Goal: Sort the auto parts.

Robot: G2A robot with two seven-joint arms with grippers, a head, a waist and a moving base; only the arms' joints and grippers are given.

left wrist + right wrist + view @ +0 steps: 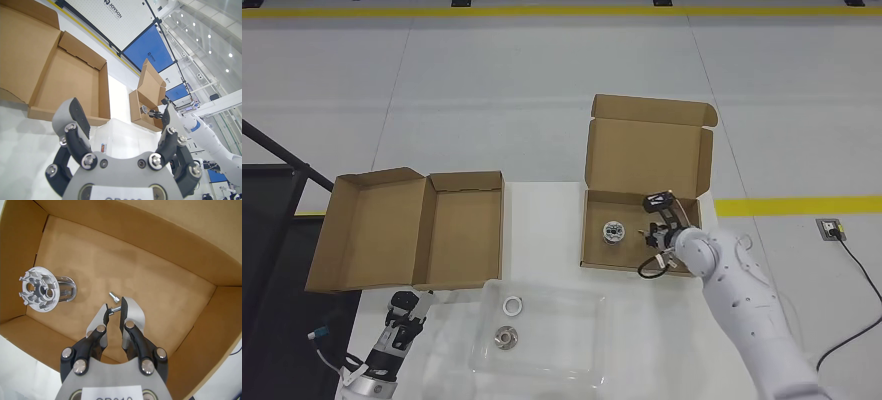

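My right gripper [114, 309] hangs inside the right cardboard box [170, 237], shut on a small silver bolt [115, 309] held across its fingertips. A second bolt [114, 297] lies on the box floor just beyond the tips. A finned metal hub [45, 290] stands upright farther off in the same box. From above, the right gripper [654, 238] is over the box's right half, and the hub [614, 233] is left of it. My left gripper [121, 106] stands open and empty near the table's front left corner [402, 310].
An open, empty cardboard box [407, 230] sits at the left. A clear plastic tray [562, 335] at the front middle holds a white ring [512, 304] and a metal flange [505, 338]. The right box's lid [647, 140] stands up behind it.
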